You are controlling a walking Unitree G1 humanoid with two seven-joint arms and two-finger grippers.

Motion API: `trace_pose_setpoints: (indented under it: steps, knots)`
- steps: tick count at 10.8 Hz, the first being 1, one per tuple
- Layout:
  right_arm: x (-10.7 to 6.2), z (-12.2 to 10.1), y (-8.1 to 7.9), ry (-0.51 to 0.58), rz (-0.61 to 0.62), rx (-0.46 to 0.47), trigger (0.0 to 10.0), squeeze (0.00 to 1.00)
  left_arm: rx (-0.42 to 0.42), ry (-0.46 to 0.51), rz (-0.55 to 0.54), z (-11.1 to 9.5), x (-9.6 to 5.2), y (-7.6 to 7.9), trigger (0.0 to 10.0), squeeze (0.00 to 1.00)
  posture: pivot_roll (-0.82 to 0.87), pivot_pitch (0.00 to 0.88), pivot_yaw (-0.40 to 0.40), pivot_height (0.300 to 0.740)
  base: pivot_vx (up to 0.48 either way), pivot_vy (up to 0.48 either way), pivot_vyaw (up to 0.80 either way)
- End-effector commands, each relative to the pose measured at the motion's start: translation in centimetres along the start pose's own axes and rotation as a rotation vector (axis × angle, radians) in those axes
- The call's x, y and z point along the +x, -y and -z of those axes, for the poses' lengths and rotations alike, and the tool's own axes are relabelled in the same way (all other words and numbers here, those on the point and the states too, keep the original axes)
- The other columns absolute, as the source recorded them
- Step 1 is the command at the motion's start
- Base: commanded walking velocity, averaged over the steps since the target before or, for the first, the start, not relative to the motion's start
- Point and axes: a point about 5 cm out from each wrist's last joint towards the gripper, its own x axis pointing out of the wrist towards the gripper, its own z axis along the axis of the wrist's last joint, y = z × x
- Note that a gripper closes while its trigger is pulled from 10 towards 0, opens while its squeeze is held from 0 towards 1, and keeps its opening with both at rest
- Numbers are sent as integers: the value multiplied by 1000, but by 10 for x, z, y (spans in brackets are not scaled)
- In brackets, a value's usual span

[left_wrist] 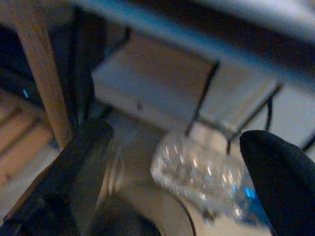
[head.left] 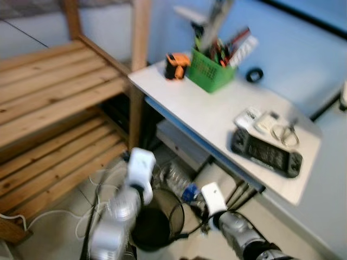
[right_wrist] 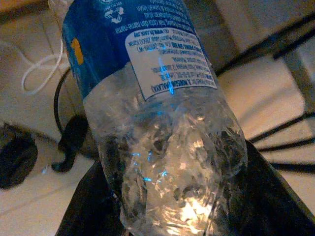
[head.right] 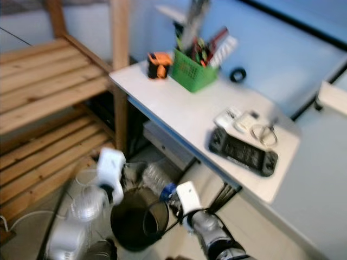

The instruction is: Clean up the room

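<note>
The right gripper (right_wrist: pixel 172 216) pinches a crumpled clear plastic bottle (right_wrist: pixel 157 123) with a blue label, held over the round black mesh bin (head.left: pixel 157 222) below the white table's (head.left: pixel 190 108) front edge. The left gripper's (left_wrist: pixel 172 162) fingers are spread beside it.

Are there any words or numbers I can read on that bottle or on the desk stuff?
Bottle, in the right end effector: the blue label carries a recycling sign and a white panel of print, too small and blurred to read.
Things on the desk: no readable text.
</note>
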Motion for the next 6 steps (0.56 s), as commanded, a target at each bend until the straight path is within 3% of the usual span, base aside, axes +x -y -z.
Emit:
trace_pose_setpoints:
  steps: [1, 3, 4, 6]
  knots:
    - [0, 3, 0, -26, 4, -21, 10000, 0, -10, -94, 15, 16, -11, 9, 10000, 0, 206, 209, -178, 740, 0, 0, 0]
    - [3, 0, -7, -43, -12, -31, 10000, 0, -182, -291, 25, 53, -30, 26, 10000, 0, 222, 227, -204, 740, 0, 0, 0]
    - [5, -4, -10, -56, -20, -31, 10000, 0, -203, -342, -15, 58, -34, 26, 10000, 0, 237, 231, -225, 740, 0, 0, 0]
    - [8, -14, -18, -63, -66, 14, 10000, 0, -170, -401, -77, 60, -42, 23, 10000, 0, 262, 233, -252, 740, 0, 0, 0]
